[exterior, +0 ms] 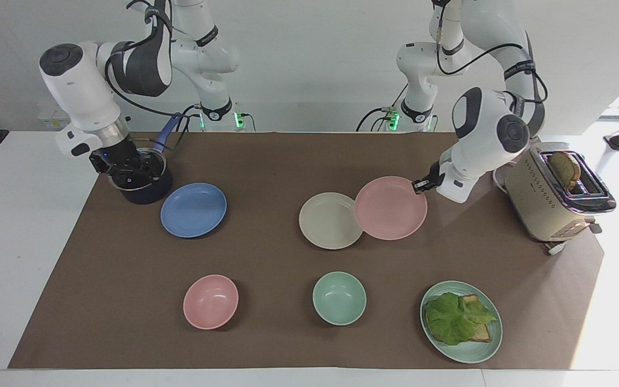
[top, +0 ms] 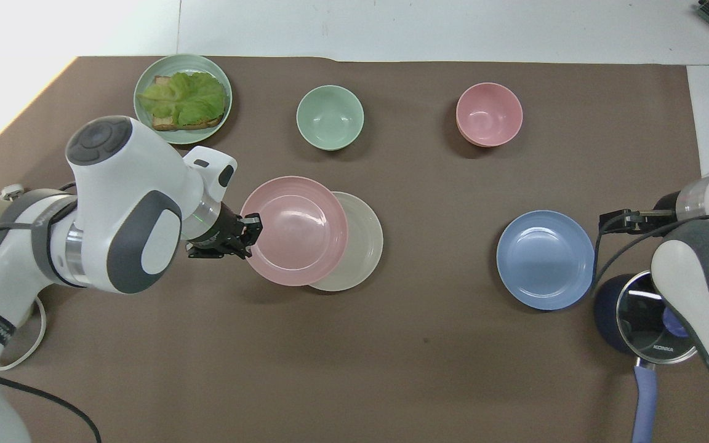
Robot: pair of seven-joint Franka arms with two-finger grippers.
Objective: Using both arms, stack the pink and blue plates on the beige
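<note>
**Pink plate in the air, its edge over the beige one**

The left gripper [exterior: 421, 185] is clamped on the rim of the pink plate [exterior: 390, 208], carrying it above the desk [exterior: 266, 161] so that its edge overlaps the beige plate [exterior: 326, 221], which lies flat at the middle of the brown mat. Out at the right arm's end, the right gripper [exterior: 129, 173] hangs with its fingers spread, empty, near the dark saucepan [exterior: 145, 191]; just beside that pan rests the blue plate [exterior: 193, 209], untouched. Farther from the robots sit a pink bowl [exterior: 210, 301], a green bowl [exterior: 339, 298] and a green plate [exterior: 468, 352] bearing toast and lettuce. A toaster [exterior: 554, 201] stands at the left arm's end.
</note>
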